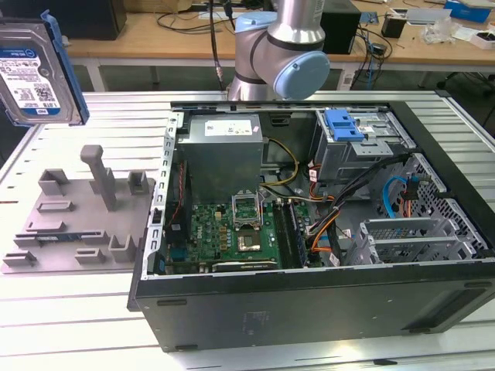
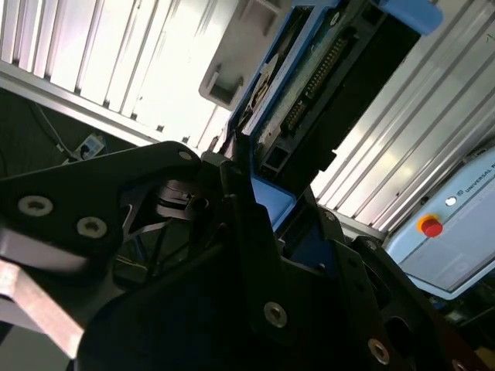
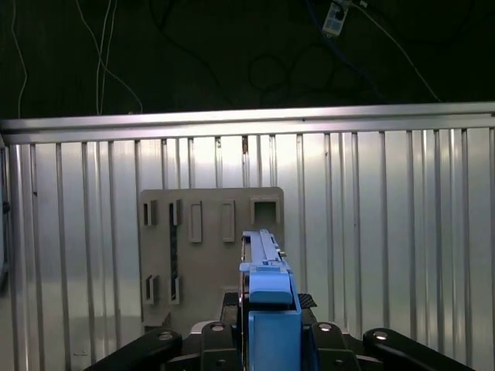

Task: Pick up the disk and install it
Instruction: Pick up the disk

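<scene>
One gripper (image 3: 271,328): closed on the disk. In both wrist views the black fingers (image 2: 238,193) pinch the blue carrier from either side.
Disk (image 1: 35,77): held in the air at the exterior view's left, on edge and close to upright, white-and-blue label face toward that camera.
Blue carrier (image 1: 68,73): runs along the disk's edge. In the second wrist view its connector end (image 2: 325,62) faces the camera.
Fixture plate (image 1: 77,224): grey, flat on the table with posts and slots standing up from it. It lies below the disk and the two are apart. In the first wrist view it sits past the disk's edge (image 3: 209,247).
Table (image 1: 69,325): slatted aluminium, carries the plate and the PC case.
PC case (image 1: 309,309): black tower lying on its side with the side open, just beside the plate toward the exterior view's right, well apart from the disk.
Case contents: green motherboard (image 1: 232,232) on the near side, power supply (image 1: 220,151) behind it, drive cage (image 1: 363,147) with a blue latch in the far corner.
Arm (image 1: 282,46): silver and light-blue joints rising behind the case.
Bench (image 1: 155,35): wooden, farthest back, strewn with cables and small boxes.
</scene>
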`<control>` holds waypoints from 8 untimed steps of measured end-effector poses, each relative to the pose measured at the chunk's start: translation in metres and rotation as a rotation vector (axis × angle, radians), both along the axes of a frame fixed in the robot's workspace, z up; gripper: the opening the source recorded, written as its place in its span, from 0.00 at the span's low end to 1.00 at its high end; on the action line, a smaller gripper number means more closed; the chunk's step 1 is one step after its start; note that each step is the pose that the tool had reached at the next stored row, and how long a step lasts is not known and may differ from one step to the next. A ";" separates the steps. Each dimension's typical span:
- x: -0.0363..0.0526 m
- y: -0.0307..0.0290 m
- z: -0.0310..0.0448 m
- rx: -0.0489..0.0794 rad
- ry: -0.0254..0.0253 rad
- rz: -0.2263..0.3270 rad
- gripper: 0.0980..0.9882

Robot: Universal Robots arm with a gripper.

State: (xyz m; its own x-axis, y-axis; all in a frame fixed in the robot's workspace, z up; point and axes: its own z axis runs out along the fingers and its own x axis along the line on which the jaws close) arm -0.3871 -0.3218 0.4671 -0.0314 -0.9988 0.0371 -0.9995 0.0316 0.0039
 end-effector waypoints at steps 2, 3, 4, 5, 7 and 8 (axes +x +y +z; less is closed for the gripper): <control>0.0095 -0.0040 0.0001 0.000 0.0000 0.000 0.30; 0.0162 -0.0058 0.0005 0.000 0.0003 0.000 0.30; 0.0195 -0.0065 0.0009 0.000 0.0006 0.000 0.30; 0.0230 -0.0073 0.0013 0.000 0.0010 0.000 0.30; 0.0304 -0.0088 0.0024 0.000 0.0021 0.000 0.30; 0.0371 -0.0100 0.0034 0.000 0.0033 0.000 0.30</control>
